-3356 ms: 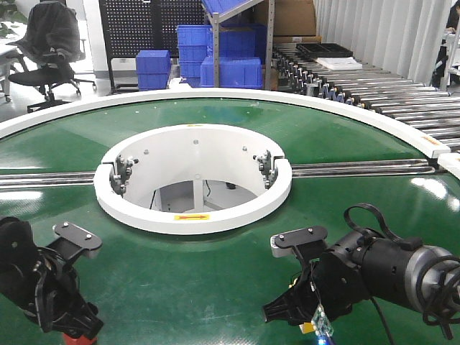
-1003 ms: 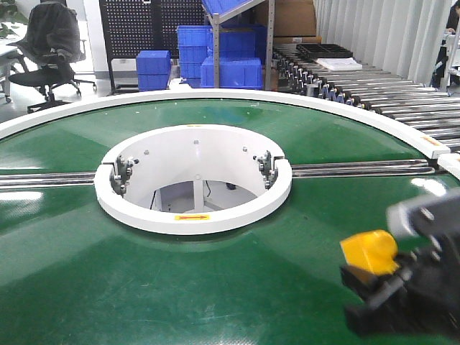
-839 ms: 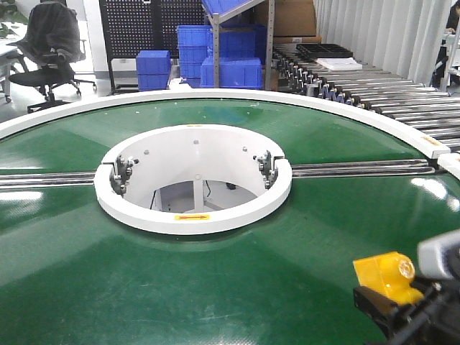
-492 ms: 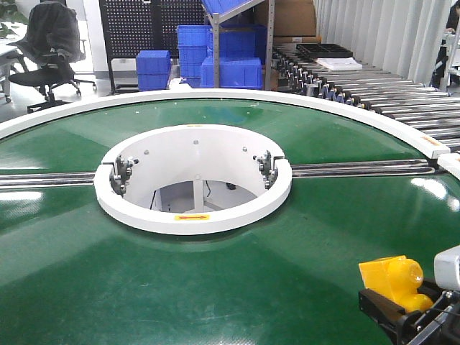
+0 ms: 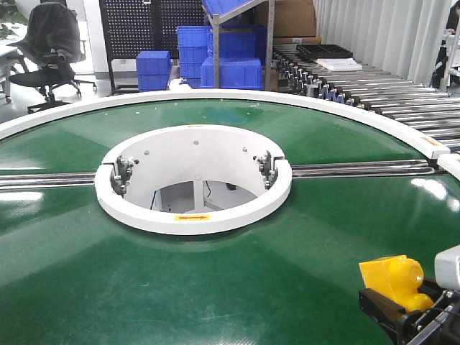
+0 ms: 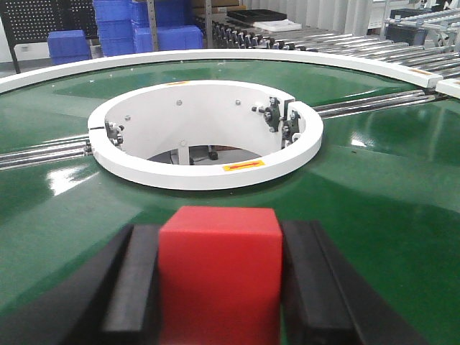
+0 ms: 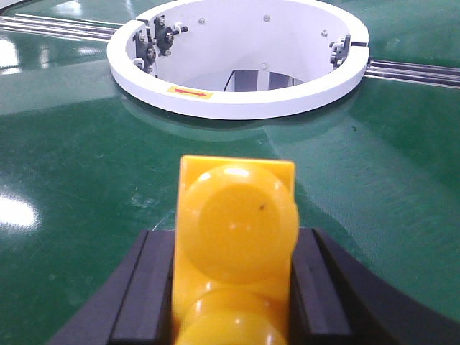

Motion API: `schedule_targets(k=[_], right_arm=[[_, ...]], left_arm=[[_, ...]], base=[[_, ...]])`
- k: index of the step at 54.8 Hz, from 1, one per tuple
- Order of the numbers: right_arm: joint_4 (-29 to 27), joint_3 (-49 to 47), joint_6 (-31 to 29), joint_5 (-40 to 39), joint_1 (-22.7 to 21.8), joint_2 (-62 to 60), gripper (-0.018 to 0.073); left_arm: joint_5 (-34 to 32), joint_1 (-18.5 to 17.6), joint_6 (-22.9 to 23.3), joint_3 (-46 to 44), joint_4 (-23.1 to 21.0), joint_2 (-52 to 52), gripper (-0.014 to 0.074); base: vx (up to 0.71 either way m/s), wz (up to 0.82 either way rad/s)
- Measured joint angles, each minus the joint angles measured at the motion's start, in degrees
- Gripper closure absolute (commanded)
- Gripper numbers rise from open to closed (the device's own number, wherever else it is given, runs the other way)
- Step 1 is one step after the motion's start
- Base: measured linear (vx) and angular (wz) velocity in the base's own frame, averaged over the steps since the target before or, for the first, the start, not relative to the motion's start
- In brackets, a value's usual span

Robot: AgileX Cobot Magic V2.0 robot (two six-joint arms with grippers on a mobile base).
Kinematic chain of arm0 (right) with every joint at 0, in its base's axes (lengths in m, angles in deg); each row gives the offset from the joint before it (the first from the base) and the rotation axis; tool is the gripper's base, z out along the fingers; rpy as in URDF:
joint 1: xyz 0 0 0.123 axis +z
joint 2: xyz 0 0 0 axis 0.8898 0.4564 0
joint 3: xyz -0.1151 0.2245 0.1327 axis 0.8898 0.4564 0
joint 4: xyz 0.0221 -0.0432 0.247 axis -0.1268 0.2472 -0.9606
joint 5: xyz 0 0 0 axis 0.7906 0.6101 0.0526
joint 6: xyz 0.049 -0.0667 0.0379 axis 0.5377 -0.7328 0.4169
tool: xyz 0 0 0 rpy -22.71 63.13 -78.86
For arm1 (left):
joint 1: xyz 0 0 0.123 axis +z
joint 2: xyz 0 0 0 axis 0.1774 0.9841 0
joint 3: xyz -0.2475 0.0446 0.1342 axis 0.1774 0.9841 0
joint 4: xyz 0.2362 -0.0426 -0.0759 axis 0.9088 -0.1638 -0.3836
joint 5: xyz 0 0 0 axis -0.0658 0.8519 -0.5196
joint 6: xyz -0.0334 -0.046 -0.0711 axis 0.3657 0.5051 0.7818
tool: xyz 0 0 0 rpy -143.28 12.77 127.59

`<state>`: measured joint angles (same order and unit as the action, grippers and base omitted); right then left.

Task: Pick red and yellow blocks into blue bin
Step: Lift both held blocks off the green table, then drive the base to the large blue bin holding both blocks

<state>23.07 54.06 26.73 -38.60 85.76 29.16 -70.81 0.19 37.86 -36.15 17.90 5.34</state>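
Note:
My left gripper (image 6: 219,287) is shut on the red cube (image 6: 219,266), which fills the gap between its two black fingers (image 6: 133,280); the left gripper is out of the front view. My right gripper (image 7: 233,287) is shut on the yellow studded brick (image 7: 236,237), held above the green belt. In the front view the yellow brick (image 5: 392,280) and the right gripper (image 5: 402,313) sit at the bottom right corner. The large blue bin is behind the table.
A white ring (image 5: 192,180) with an open centre stands in the middle of the round green conveyor table (image 5: 215,287). Metal rails (image 5: 359,169) run left and right from it. Blue ribbed crates (image 5: 230,65) and a roller conveyor (image 5: 388,93) stand behind.
My right gripper has carried the yellow brick right and up toward the bottom right corner, then held nearly still. The left arm has left the front view.

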Motion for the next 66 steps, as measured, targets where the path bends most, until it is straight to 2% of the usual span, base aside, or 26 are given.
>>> schedule_targets(k=[22,66], right_arm=[[0.0,0.0,0.0,0.07,0.0,0.0,0.0568],[0.0,0.0,-0.06,0.02,0.0,0.0,0.0568]], left_arm=[[0.0,0.0,0.0,0.0,-0.05,0.0,0.0597],[-0.05,0.0,0.0,0.0,-0.05,0.0,0.0596]], base=[[-0.06,0.24],[-0.15,0.6]])
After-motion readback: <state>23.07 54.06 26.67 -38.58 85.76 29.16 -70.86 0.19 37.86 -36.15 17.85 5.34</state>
